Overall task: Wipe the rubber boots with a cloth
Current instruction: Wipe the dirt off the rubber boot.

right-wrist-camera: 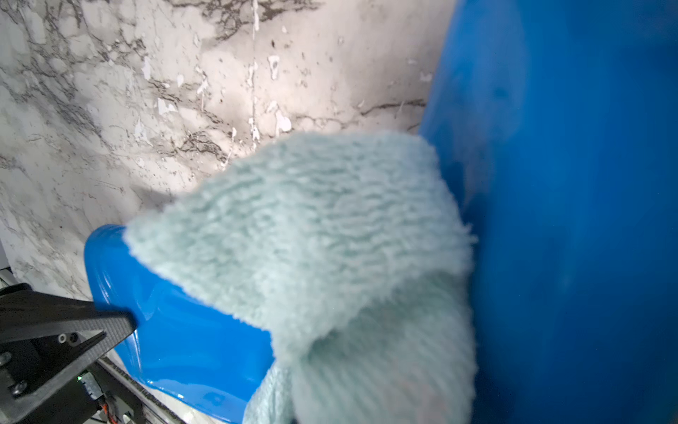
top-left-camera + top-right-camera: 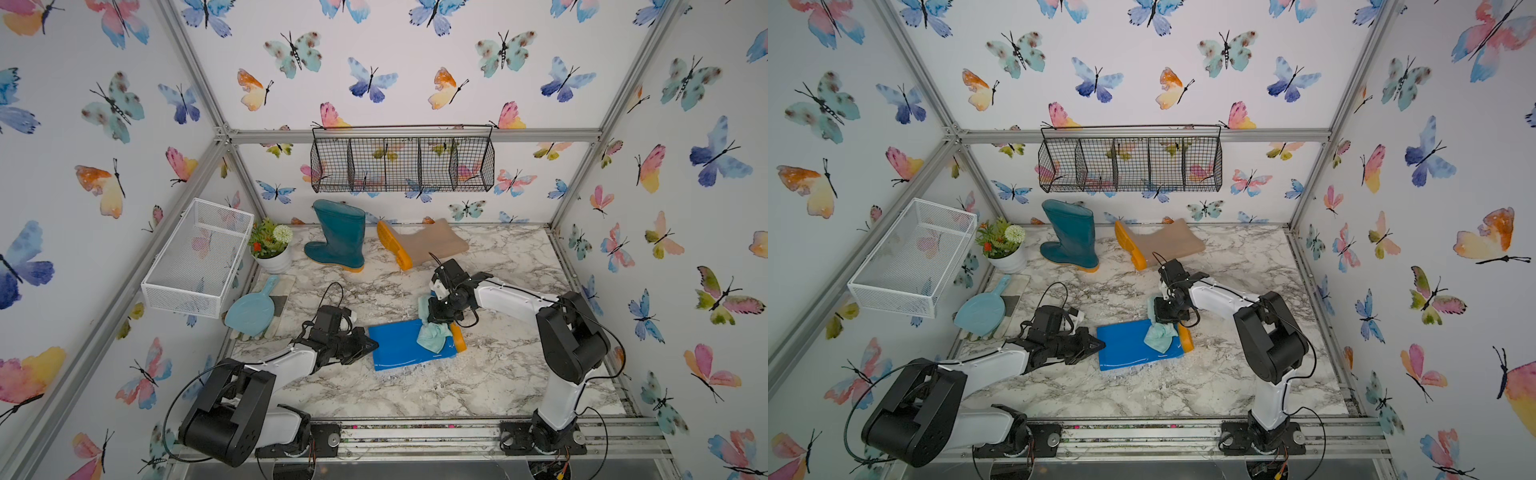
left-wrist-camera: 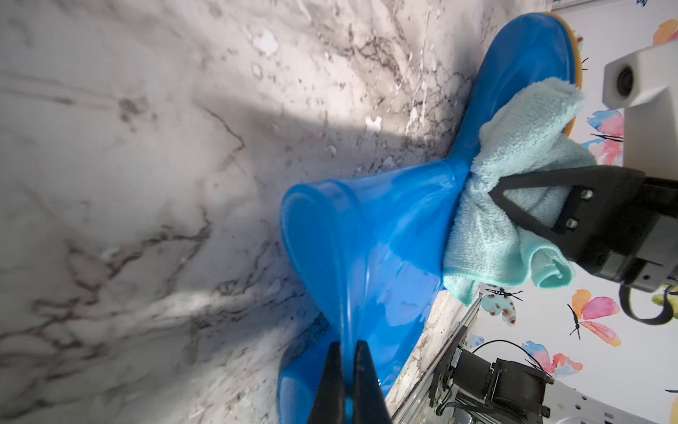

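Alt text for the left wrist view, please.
The left gripper pinches the rim of a blue boot lying on a marble table. The right gripper holds a bunched aqua cloth on the boot's ankle.

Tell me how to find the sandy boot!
Look under the black wire basket on the back wall. Two boots sit on the marble table below; the beige boot is the right-hand one. Unlike the upright teal boot, it lies sideways, orange sole showing.

Blurry cloth up close; blue boot partly off-frame
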Robot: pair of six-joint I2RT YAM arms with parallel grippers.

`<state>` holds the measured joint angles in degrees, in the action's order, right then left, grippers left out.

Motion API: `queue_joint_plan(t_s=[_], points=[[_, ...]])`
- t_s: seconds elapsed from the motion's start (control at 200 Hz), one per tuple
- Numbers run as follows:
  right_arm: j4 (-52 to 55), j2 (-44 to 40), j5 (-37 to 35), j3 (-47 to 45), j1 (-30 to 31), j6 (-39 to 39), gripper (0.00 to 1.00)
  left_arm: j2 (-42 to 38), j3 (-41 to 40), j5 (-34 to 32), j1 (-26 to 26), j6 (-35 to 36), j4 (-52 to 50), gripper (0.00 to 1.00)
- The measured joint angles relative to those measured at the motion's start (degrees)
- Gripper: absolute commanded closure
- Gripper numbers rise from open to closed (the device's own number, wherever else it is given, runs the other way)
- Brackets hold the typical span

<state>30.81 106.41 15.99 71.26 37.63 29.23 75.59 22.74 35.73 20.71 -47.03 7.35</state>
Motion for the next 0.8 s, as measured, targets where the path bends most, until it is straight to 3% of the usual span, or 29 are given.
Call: queue_joint_plan(t_s=[0.25, 0.355, 0.455, 0.571, 0.661, 0.796], points=[[-0.94, 13.44, -0.96, 17.79, 14.84, 2.89, 0.98, 0.48, 0.20, 0.20, 0.00, 0.33, -1.16, 1.00], [-0.28, 14.03, -2.14, 18.78, 17.99, 2.23, 0.98, 1.46, 0.98, 0.44, -0.02, 0.83, -2.40, 1.00], [0.20, 11.39, -3.28, 14.08, 14.78, 1.25, 0.97, 1.90, 1.53, 0.50, -0.13, 1.42, -2.58, 1.00], [2.27, 6.86, -4.26, 7.48, 4.72, 0.04, 0.98, 1.95, 1.88, 0.61, -0.15, 1.79, -1.84, 1.00], [4.48, 4.83, -5.77, 7.80, -1.36, -1.14, 0.98, 1.99, 1.79, 0.66, -0.20, 1.75, -0.79, 1.00], [6.67, 4.70, -9.18, 11.80, -1.77, -2.49, 0.98, 2.60, 1.79, 0.90, -0.42, 1.68, 0.52, 1.00]])
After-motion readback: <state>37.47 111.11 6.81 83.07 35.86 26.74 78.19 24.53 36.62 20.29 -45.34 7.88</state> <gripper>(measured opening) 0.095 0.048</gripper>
